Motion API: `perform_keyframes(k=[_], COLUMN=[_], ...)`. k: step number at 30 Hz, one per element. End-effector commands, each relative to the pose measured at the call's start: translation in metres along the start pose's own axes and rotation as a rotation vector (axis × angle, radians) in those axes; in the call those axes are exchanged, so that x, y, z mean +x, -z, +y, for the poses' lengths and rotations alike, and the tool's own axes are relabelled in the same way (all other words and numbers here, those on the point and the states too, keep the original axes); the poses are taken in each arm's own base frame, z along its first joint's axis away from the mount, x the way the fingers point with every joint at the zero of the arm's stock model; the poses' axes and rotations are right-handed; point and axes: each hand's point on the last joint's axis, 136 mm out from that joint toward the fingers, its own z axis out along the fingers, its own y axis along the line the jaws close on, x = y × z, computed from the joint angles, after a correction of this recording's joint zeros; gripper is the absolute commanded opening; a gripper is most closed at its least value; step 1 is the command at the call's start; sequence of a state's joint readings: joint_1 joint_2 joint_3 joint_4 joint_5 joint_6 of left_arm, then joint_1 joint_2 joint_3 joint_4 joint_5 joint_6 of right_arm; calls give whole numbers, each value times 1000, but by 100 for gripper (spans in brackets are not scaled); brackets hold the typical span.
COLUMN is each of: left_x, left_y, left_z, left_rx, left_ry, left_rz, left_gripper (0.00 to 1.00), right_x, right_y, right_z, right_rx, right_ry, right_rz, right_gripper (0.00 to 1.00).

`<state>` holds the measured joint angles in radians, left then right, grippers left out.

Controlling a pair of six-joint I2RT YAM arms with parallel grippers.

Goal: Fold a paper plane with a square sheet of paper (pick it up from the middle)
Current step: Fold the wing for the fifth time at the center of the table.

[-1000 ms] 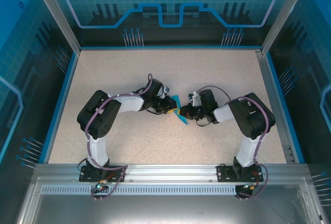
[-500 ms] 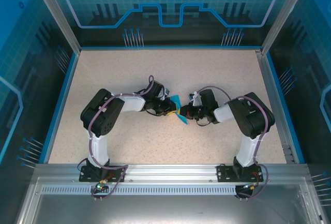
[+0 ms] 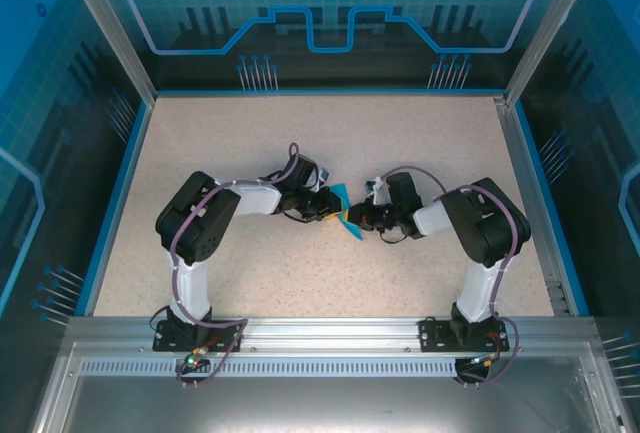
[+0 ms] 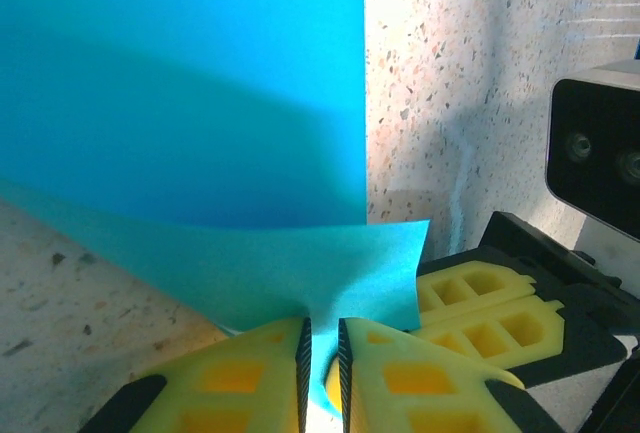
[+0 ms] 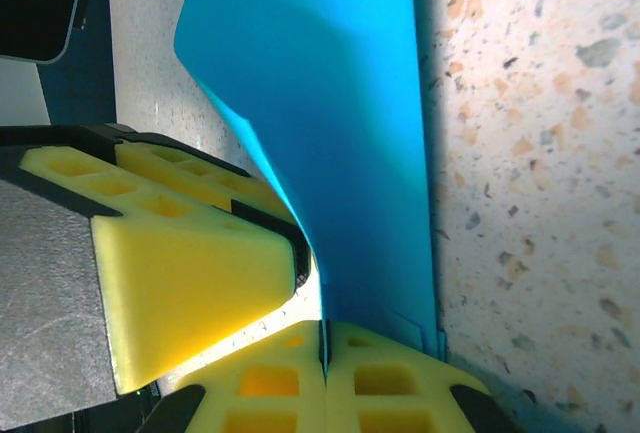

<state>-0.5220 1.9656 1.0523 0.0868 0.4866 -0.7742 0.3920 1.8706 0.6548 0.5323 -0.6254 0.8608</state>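
The cyan-blue sheet of paper (image 3: 341,197), folded into layers, is held just above the table's middle by my right gripper. My left gripper (image 3: 329,210) comes in from the left. In the left wrist view its yellow fingers (image 4: 250,373) stand close together with a flap of the paper (image 4: 200,103) at the narrow gap of the left gripper (image 4: 320,331). My right gripper (image 3: 356,218) meets it from the right. In the right wrist view the right gripper (image 5: 323,341) is shut tight on the lower edge of the paper (image 5: 350,133), which rises upright from the pads.
The two grippers nearly touch: the right gripper's fingers (image 4: 480,305) sit beside the left one's, and a left finger (image 5: 190,263) crowds the right wrist view. Speckled tabletop (image 3: 330,133) lies all round, bounded by a blue rim (image 3: 130,163).
The left arm's elbow has shifted a little to the right, and its jaws have drawn slightly closer on the paper. The right arm and the paper hold still.
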Motion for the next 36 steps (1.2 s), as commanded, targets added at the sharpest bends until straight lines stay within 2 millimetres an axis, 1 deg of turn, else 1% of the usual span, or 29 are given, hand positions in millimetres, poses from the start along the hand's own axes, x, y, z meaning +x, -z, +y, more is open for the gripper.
perform_keyframes(k=[1, 5, 8, 12, 18, 26, 34, 36], left_x=[-8, -8, -7, -5, -4, -3, -2, -2], left_y=[4, -2, -3, -3, -5, -7, -6, -6], left_z=[-10, -3, -1, 3, 6, 7, 4, 4], left_rx=[10, -8, -17, -40, -54, -60, -52, -54], left_ry=[-65, -38, -26, -11, -2, 4, -8, -8], left_rz=[-43, -29, -24, -13, 2, 18, 24, 26], left_gripper=[18, 18, 17, 17, 16, 15, 15, 15], right_x=[16, 17, 18, 17, 12, 10, 4, 9], right_y=[-2, -1, -2, -1, 2, 4, 13, 15], right_z=[-45, -46, -46, -44, -32, -22, -3, -3], right_rx=[137, 141, 144, 144, 124, 98, 87, 97], right_ry=[-99, -96, -93, -83, -54, -43, -13, -24], right_rz=[33, 36, 42, 42, 41, 52, 50, 70], right_gripper=[4, 4, 5, 8, 13, 18, 21, 23])
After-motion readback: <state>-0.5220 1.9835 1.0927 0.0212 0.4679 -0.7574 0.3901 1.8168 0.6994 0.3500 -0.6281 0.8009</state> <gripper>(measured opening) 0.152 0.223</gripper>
